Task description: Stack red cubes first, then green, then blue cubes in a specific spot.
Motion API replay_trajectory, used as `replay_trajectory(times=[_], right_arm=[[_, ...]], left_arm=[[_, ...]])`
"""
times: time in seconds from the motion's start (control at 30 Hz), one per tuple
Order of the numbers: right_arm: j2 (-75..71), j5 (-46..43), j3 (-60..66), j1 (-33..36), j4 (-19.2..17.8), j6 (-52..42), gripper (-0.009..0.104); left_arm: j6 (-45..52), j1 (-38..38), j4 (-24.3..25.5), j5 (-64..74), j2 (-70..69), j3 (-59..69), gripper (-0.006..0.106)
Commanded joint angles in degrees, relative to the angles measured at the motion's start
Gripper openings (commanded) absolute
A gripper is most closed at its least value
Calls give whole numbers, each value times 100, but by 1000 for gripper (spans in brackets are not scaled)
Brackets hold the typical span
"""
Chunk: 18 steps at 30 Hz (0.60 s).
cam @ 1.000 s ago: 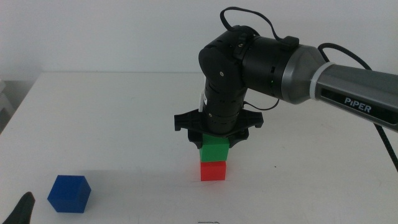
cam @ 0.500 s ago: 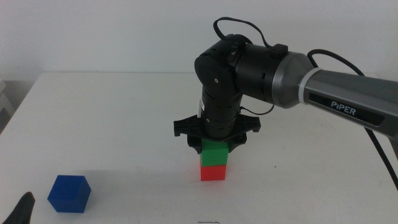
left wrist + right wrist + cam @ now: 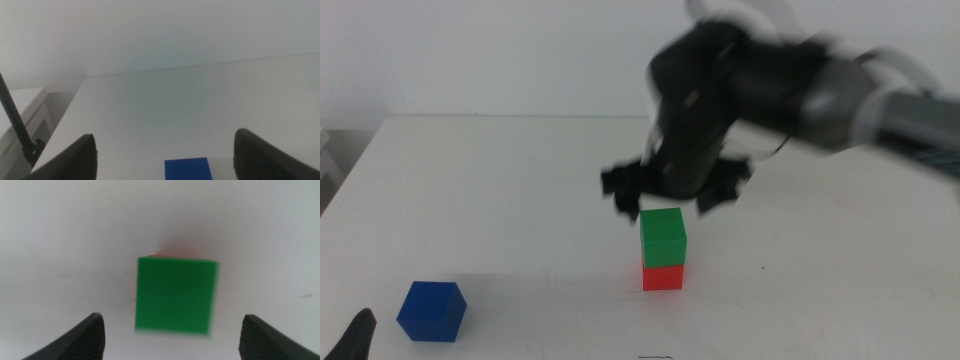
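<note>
The green cube [image 3: 663,237] sits on top of the red cube [image 3: 663,276] near the table's middle front. My right gripper [image 3: 668,203] hovers just above the stack, blurred by motion, open and touching nothing. From the right wrist view the green cube [image 3: 176,295] fills the middle, with a sliver of the red cube [image 3: 170,255] showing beyond it, and my wide-apart jaws stand on either side. The blue cube [image 3: 431,311] rests alone at the front left. My left gripper [image 3: 356,338] waits open at the bottom left, the blue cube [image 3: 188,169] just ahead of it.
A white table [image 3: 500,190] runs to a plain white wall at the back. A grey ledge [image 3: 328,160] lies beyond the table's left edge. A dark cable [image 3: 15,120] crosses the left wrist view beside the table.
My right gripper has let go of the green cube and risen off the stack, moving fast. The green cube stays on the red one. The blue cube and left gripper have not moved.
</note>
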Motion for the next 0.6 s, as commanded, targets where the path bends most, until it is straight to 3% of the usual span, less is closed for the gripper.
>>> replay_trajectory(times=[0.0,0.07,0.37,0.57], right_arm=[[-1067,140,-83,46,-396,-395,94],[-1715,143,262,0,-411,-672,94],[-4986,-1443,3164,-509,430,-3247,94],[-6463,-1560,4229,-527,495,-3471,94]], left_arm=[[-3,-2,-13,-440,-112,-19,94],[-3,-2,-13,-440,-112,-19,94],[-3,-2,-13,-440,-112,-19,94],[-3,-2,-13,-440,-112,-19,94]])
